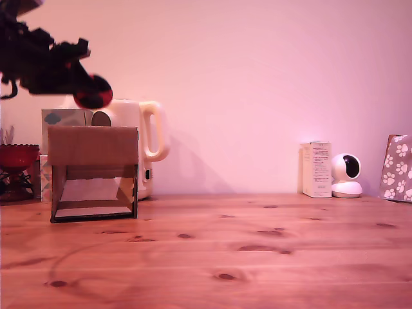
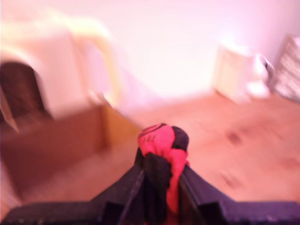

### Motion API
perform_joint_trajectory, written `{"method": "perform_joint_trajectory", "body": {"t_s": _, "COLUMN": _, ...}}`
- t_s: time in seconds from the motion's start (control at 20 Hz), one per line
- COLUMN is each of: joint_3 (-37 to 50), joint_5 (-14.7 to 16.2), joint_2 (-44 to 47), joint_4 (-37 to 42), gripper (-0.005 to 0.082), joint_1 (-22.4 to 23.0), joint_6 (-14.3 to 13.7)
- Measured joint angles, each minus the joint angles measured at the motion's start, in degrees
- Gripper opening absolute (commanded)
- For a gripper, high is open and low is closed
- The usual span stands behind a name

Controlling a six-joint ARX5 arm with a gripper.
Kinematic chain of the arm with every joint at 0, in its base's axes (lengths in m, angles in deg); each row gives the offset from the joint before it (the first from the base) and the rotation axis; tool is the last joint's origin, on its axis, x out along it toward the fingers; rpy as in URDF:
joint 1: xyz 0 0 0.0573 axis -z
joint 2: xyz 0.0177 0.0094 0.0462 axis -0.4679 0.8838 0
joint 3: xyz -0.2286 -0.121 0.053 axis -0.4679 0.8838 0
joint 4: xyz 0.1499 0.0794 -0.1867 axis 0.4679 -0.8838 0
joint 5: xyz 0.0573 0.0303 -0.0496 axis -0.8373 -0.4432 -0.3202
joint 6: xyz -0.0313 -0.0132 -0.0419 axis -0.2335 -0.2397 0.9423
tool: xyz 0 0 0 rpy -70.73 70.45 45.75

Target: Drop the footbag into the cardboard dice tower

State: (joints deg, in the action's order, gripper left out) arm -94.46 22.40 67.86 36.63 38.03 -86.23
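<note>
The red and black footbag (image 1: pixel 93 92) hangs in the air at the exterior view's upper left, held at the tip of my dark gripper (image 1: pixel 84 90). It sits just above the top of the brown cardboard dice tower (image 1: pixel 94 172), over the middle of its upper edge. The wrist view is blurred; it shows the footbag (image 2: pixel 161 157) squeezed between my two black fingers (image 2: pixel 123 190), with the gripper (image 2: pixel 160 180) shut on it. The tower (image 2: pixel 56 140) appears there as a brown box beside the footbag. Its front opening shows a slanted ramp (image 1: pixel 93 193).
Behind the tower stand a cream kettle (image 1: pixel 138 138) and a patterned tissue box (image 1: pixel 61 122). A dark red bowl (image 1: pixel 17 156) sits at the exterior view's far left. To the right are a white carton (image 1: pixel 317 169), a small white camera (image 1: pixel 346 176) and a paw-print bag (image 1: pixel 397 168). Wooden table (image 1: pixel 244 251).
</note>
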Motion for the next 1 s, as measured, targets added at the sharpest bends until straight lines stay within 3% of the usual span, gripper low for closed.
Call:
{"method": "perform_joint_trajectory", "body": {"t_s": 0.25, "joint_3": -8.5, "joint_5": -1.9, "joint_2": 2.4, "joint_4": -1.3, "gripper": 0.0090, "joint_1": -0.1, "joint_6": -1.4}}
{"method": "perform_joint_trajectory", "body": {"t_s": 0.7, "joint_3": -29.4, "joint_5": -2.0, "joint_2": 19.7, "joint_4": -15.2, "gripper": 0.0090, "joint_1": -1.0, "joint_6": -2.5}}
{"method": "perform_joint_trajectory", "body": {"t_s": 1.0, "joint_3": -33.4, "joint_5": -2.1, "joint_2": 23.7, "joint_4": -18.5, "gripper": 0.0095, "joint_1": -3.0, "joint_6": -3.5}}
